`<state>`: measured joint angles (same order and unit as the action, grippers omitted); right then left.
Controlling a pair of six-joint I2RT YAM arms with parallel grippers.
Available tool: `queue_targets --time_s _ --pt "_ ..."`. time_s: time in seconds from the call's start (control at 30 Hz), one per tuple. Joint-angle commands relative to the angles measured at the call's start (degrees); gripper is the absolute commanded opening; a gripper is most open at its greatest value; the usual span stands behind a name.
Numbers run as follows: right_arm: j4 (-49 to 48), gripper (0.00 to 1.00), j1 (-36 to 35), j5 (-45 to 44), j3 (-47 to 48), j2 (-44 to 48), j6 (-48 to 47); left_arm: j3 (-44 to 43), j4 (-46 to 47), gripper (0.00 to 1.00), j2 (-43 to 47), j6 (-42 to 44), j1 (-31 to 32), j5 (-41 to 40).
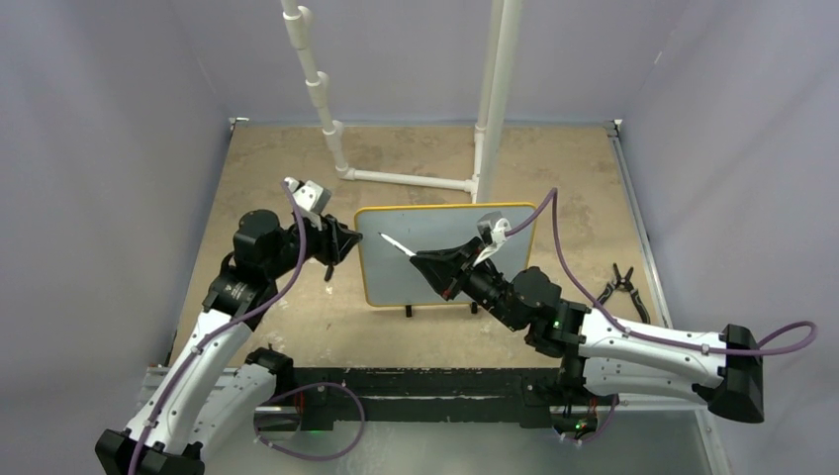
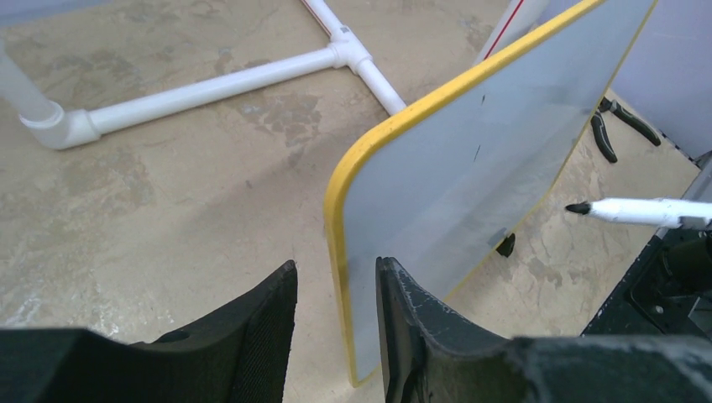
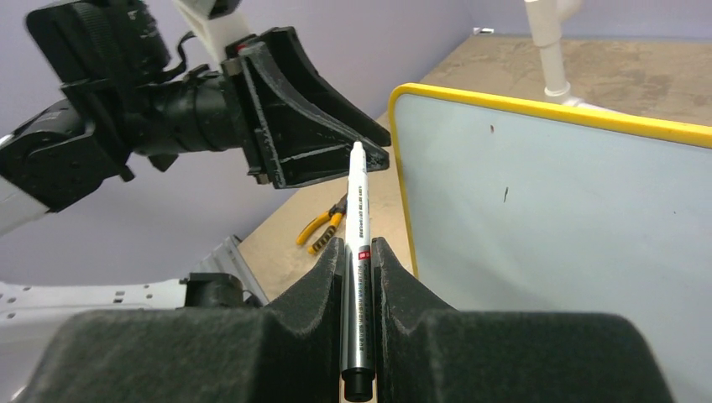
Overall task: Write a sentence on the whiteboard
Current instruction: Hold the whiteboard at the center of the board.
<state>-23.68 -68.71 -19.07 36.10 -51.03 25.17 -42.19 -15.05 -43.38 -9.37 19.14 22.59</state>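
The whiteboard (image 1: 445, 259), pale grey with a yellow frame, stands upright on two black feet at the table's middle. No sentence shows on it, only two small dark specks (image 3: 505, 195). My left gripper (image 1: 348, 240) is open, its jaws on either side of the board's left edge (image 2: 337, 252), with a gap on the outer side. My right gripper (image 1: 435, 263) is shut on a white uncapped marker (image 3: 358, 193). The marker's black tip (image 2: 578, 207) points left and is held just off the board's face, near its upper left corner.
A white pipe frame (image 1: 416, 180) stands behind the board. Black pliers (image 1: 621, 287) lie at the right of the table. Yellow-handled pliers (image 3: 323, 231) lie on the table below the left gripper. Purple walls close in the table on three sides.
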Motion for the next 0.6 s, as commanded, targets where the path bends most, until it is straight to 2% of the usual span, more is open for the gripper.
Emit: queue_targets --time_s 0.0,0.37,0.57 --pt "-6.45 0.00 -0.79 -4.80 0.39 -2.72 -2.35 0.61 4.75 0.37 0.93 0.61 -0.50 -1.56" --pt "-7.06 0.00 -2.53 -8.26 3.38 -8.63 -2.58 0.44 6.47 0.32 -2.19 -0.01 -0.50 2.87" --pt "-7.27 0.00 -2.75 -9.83 4.52 -9.96 -3.45 0.44 6.80 0.25 -2.79 -0.15 -0.50 3.97"
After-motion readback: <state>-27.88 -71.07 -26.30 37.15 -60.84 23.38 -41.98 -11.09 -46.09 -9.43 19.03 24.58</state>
